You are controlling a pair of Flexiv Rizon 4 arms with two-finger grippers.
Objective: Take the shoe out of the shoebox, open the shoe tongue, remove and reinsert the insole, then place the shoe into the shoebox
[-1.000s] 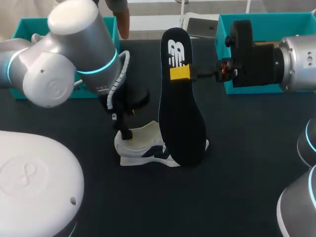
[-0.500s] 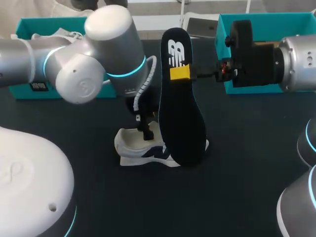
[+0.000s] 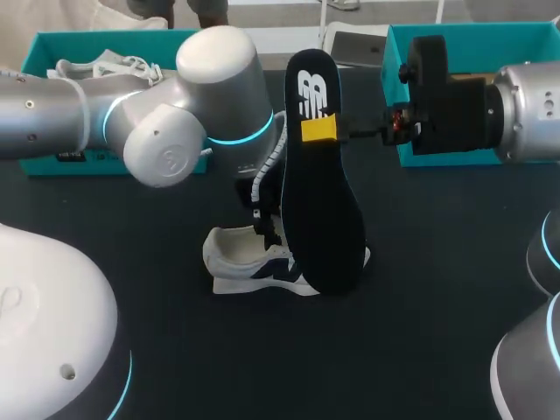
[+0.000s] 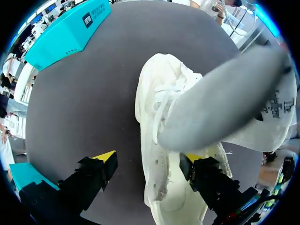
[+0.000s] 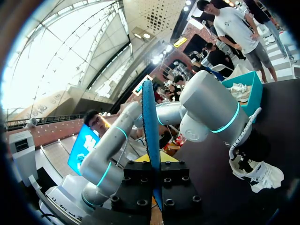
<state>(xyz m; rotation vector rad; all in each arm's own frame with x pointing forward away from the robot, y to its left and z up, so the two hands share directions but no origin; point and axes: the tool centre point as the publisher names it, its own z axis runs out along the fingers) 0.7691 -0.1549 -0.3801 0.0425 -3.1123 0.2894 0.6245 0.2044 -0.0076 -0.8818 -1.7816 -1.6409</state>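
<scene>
The left pincer (image 4: 149, 159) stands open. One yellow tip hangs over bare desk (image 4: 70, 108) just beside the white shoe (image 4: 159, 140), and the other sits over the shoe's opening, so the shoe's side wall lies between the fingers. I cannot tell whether either tip touches it. Ahead of this pincer a broad grey band (image 4: 220, 108) crosses close to the lens and covers part of the shoe's middle. It is too blurred to name with certainty.

From above, the left arm's wrist and the insole (image 3: 322, 210) hide most of the left pincer, and only a bit of black finger shows at the shoe's collar. The shoe rests on its sole on the desk, its toe end hidden behind the insole.

The right pincer (image 3: 319, 129) is clamped on the dark insole, holding it upright near its upper end. One yellow tip presses the near face and the other finger is hidden behind. The insole's lower end hangs in front of the shoe, and contact there cannot be made out. In the right wrist view the insole shows edge-on between the black finger blocks.

A teal shoebox (image 3: 411, 52) sits behind the right pincer, partly covered by the arm.
</scene>
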